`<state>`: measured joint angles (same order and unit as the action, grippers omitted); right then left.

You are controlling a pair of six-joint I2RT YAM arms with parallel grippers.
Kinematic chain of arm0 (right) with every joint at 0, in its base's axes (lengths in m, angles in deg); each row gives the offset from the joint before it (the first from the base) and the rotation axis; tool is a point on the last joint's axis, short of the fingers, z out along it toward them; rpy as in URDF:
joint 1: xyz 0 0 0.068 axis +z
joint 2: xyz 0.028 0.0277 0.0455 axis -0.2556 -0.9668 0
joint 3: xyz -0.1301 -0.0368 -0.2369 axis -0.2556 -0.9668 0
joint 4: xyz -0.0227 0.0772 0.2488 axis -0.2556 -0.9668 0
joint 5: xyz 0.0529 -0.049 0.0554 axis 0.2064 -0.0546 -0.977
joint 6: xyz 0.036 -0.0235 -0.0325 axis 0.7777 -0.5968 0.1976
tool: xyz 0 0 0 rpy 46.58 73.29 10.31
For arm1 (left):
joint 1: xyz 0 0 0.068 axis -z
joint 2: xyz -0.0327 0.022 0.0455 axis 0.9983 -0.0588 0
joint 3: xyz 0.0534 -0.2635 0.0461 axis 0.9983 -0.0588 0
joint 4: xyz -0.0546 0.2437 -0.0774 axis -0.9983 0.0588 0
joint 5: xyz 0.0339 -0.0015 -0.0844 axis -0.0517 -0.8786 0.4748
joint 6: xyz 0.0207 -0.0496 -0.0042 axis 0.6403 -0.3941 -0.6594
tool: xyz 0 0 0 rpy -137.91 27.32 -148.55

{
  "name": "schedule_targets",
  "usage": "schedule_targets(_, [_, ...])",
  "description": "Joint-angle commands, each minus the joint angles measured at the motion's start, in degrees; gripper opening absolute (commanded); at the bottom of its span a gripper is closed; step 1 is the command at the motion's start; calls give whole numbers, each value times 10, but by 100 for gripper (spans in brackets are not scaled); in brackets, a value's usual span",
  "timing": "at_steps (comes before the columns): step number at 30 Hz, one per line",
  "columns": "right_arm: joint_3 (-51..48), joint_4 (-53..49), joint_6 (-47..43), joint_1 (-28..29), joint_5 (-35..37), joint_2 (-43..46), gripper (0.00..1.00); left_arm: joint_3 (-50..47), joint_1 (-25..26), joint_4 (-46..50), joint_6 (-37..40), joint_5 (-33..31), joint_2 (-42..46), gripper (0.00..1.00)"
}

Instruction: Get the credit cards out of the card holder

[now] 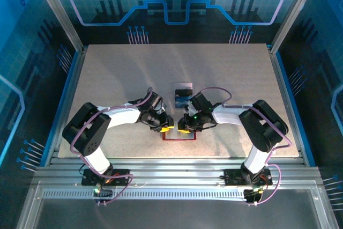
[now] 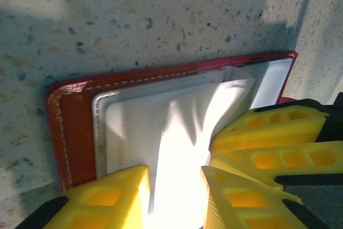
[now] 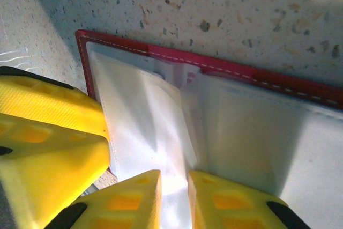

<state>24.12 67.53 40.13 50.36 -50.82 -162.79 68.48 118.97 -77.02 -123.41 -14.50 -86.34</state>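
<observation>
- Top external view: two arms meet over one red leather-like folding card holder [image 1: 179, 137], which lies open and flat on the speckled beige table [image 1: 134, 68] near its front edge.
- Just beyond the card holder, two thin rectangular credit cards lie on the table: one dark card [image 1: 184, 87] and one blue card [image 1: 180, 101], close together and nearer the right arm.
- Left wrist view: the card holder [image 2: 75, 122] shows one red stitched border around a pale clear pocket [image 2: 139, 127] that is creased and puckered.
- The left gripper [image 2: 174, 172] has its two yellow fingers apart with the pocket sheet running between them. I cannot tell whether it clamps the sheet.
- Two more yellow fingers [image 2: 268, 127], the other arm's, press on the pocket at the right.
- Right wrist view: the right gripper [image 3: 174, 175] is nearly closed, its fingers still apart over the card holder's pocket [image 3: 252, 127].
- No card can be made out inside the pockets.
</observation>
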Motion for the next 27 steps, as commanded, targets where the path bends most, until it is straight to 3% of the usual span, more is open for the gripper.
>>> schedule_targets(1, [-16,-5,10,-7,2,2,21,9,6,-16,-10,20,-6,27])
schedule_targets(11, [-15,-6,12,-7,5,22,22,10,5,-24,-16,26,-2,22])
schedule_targets(18, [-22,-19,12,-22,20,87,23,22,9,-20,-15,28,12,32])
schedule_targets(27, [-39,-72,-15,-85,29,161,23,76,26,0,-10,37,4,37])
